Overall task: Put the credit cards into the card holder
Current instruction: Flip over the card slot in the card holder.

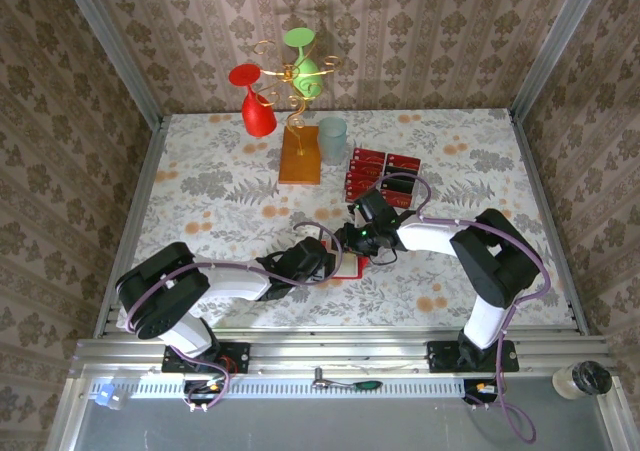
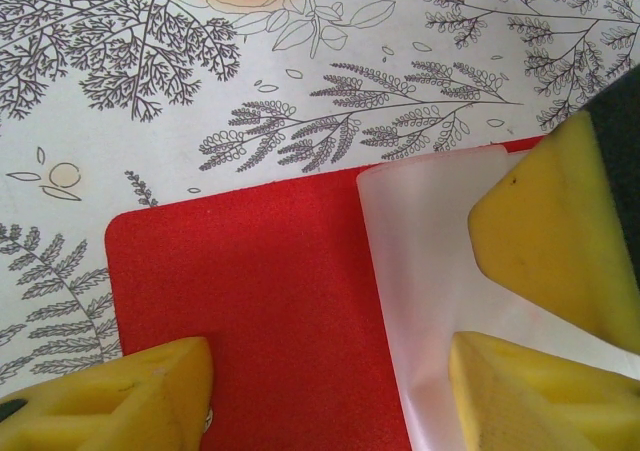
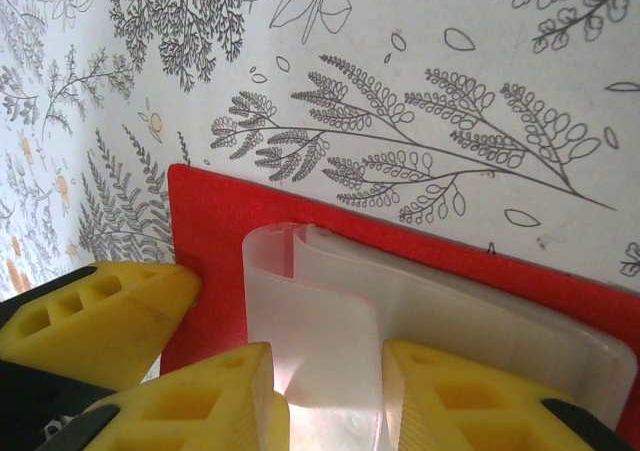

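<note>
Lying open just below the middle of the overhead view, the wallet (image 1: 348, 270) sits flat on the flowered tablecloth (image 1: 200, 191), between the two grippers. The left gripper (image 2: 330, 361) has its jaws spread apart. In its wrist view one yellow finger is over the red leaf at lower left and the other rests on the pale pocket (image 2: 430, 271) at lower right, with nothing clamped between them. The right gripper (image 3: 330, 366) meets the wallet from the opposite side. At the bottom of its wrist view its two yellow fingers stand on either side of the pale pocket, which bulges and curls up between them, but these jaws are not yet closed on the pocket. A finger of the right gripper also shows at the right edge of the left wrist view, touching the pocket. The cards (image 1: 380, 176), red and dark, lie in rows higher up and right of centre, well apart from the wallet. Left of them stand a frosted cup (image 1: 333, 139) and an orange-brown stand base (image 1: 300, 158).
</note>
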{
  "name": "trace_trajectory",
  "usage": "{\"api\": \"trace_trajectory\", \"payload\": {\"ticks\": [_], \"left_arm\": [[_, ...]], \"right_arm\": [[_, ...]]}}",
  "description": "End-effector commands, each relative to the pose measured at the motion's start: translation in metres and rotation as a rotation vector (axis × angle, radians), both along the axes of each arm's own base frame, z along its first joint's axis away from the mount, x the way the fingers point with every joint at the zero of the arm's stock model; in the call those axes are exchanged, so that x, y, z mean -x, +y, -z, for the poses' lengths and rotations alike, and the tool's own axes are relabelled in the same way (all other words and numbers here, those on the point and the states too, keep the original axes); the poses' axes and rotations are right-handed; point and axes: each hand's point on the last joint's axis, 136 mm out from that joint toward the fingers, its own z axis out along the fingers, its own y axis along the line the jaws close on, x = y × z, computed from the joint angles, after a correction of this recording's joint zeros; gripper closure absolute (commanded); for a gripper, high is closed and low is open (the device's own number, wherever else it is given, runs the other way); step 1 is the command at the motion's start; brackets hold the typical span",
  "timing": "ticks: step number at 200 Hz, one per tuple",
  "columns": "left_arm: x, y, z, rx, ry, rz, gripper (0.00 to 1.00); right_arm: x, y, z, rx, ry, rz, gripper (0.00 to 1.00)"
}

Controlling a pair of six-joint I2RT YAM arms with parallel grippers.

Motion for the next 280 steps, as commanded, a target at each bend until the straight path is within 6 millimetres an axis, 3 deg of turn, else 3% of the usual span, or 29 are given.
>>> {"api": "trace_trajectory", "payload": {"ticks": [1, 60, 92, 147, 187, 215, 280], "left_arm": [[0.019, 0.009, 0.026, -0.06, 0.084, 0.029, 0.35], [0.017, 0.009, 0.013, -0.044, 0.055, 0.03, 0.33], [0.013, 0.014, -0.01, -0.028, 0.005, 0.025, 0.29], [0.005, 0.045, -0.051, 0.045, -0.069, -0.043, 0.25], [0.004, 0.069, -0.061, 0.071, -0.084, -0.093, 0.24], [0.005, 0.079, -0.06, 0.081, -0.085, -0.117, 0.24], [0.008, 0.089, -0.054, 0.085, -0.072, -0.14, 0.24]], "right_arm": [[-0.005, 0.014, -0.013, -0.079, 0.004, -0.02, 0.66], [-0.005, 0.025, -0.036, -0.164, -0.001, -0.033, 0.68], [-0.004, 0.029, -0.047, -0.197, -0.003, -0.028, 0.64], [-0.002, 0.039, -0.055, -0.211, 0.005, -0.026, 0.56], [0.0, 0.056, -0.061, -0.218, 0.003, -0.041, 0.38], [-0.001, 0.071, -0.057, -0.205, 0.009, -0.058, 0.35], [-0.005, 0.086, -0.02, -0.172, 0.039, -0.036, 0.35]]}}
